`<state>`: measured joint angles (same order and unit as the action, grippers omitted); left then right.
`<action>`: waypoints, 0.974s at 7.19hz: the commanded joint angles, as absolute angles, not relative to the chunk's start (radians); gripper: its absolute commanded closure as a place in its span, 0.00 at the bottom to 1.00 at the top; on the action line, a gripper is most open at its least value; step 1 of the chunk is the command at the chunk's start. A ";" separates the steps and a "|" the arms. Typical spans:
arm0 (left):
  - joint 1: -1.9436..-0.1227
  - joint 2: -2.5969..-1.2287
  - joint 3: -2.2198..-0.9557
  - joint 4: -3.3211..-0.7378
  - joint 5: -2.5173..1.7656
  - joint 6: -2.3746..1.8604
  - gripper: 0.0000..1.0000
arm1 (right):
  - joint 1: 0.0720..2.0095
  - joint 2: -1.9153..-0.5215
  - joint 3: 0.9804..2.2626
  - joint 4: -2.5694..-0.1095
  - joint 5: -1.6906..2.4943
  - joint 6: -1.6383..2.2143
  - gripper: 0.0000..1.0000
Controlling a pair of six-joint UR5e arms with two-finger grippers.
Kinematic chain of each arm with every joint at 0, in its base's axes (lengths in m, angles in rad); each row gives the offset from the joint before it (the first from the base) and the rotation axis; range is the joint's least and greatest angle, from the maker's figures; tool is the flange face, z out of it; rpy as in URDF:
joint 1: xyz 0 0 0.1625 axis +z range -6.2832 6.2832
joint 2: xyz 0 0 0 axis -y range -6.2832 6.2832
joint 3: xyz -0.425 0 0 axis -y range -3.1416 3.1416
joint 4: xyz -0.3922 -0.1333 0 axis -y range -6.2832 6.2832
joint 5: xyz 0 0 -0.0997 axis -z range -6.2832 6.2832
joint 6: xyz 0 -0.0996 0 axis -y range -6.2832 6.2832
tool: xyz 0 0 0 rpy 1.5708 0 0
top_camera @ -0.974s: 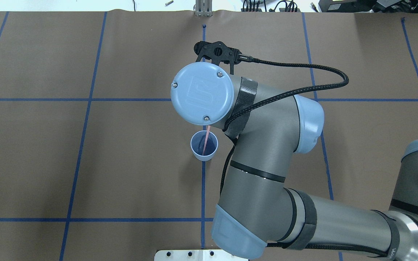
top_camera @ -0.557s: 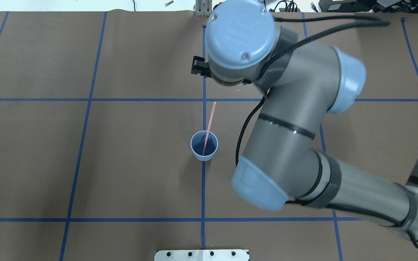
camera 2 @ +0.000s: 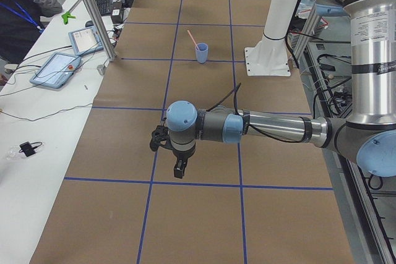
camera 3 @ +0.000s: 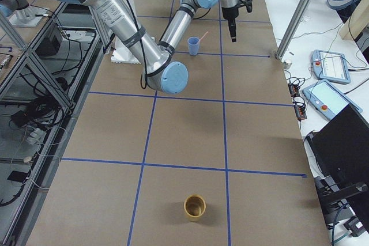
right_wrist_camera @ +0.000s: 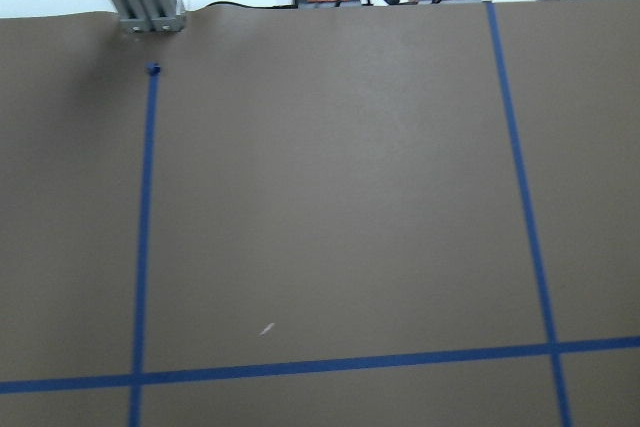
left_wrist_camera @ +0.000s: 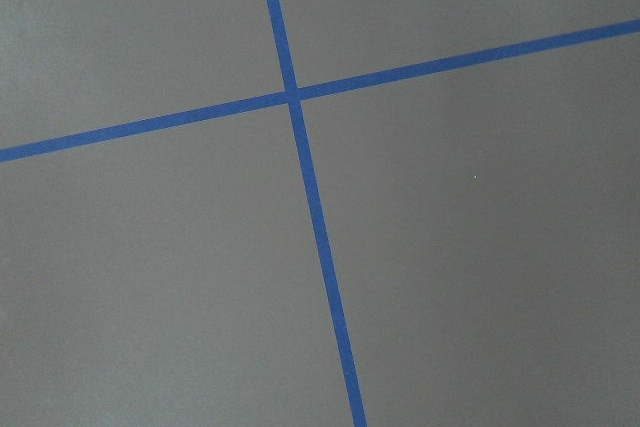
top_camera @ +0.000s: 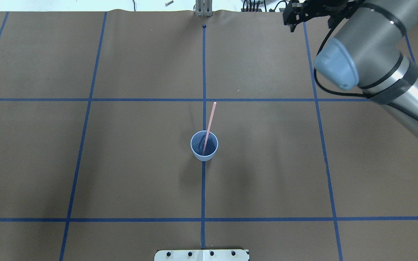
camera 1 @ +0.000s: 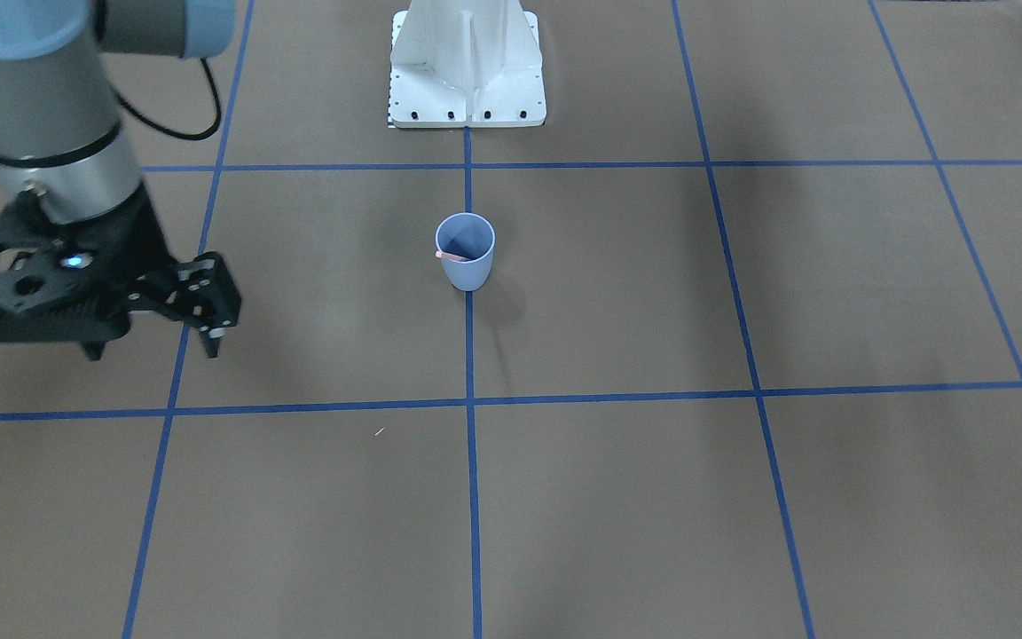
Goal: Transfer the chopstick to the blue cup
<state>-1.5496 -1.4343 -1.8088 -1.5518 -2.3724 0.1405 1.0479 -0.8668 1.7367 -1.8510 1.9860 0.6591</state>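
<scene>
The blue cup (top_camera: 199,155) stands upright at the table's middle, on the centre blue line. It also shows in the front view (camera 1: 467,273). The pink chopstick (top_camera: 210,117) stands in it and leans over the far rim, its top sticking well out. In the front view only its short end (camera 1: 451,256) shows at the rim. My right gripper (camera 1: 152,348) is open and empty, raised well away from the cup; in the overhead view it (top_camera: 305,14) is at the top edge, right of centre. My left gripper (camera 2: 178,168) shows only in the exterior left view, far from the cup; I cannot tell its state.
A yellow-brown cup (camera 3: 195,206) stands far off towards the table's right end. The white robot base (camera 1: 467,62) is behind the blue cup. Metal posts (camera 2: 93,17) and tablets (camera 2: 55,69) line the operators' side.
My right arm has lifted from over the cup and swung to the right. The chopstick stays leaning in the cup, free of the gripper.
</scene>
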 commanded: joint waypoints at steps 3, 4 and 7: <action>-1.554 -1.402 -1.807 -1.552 -2.372 0.131 0.01 | 1.251 -1.099 1.628 -1.733 2.086 0.260 0.00; -1.581 -1.398 -1.813 -1.560 -2.378 0.133 0.01 | 1.302 -1.170 1.628 -1.732 2.112 0.161 0.00; -1.605 -1.391 -1.810 -1.565 -2.384 0.133 0.01 | 1.466 -1.444 1.688 -1.727 2.151 -0.023 0.00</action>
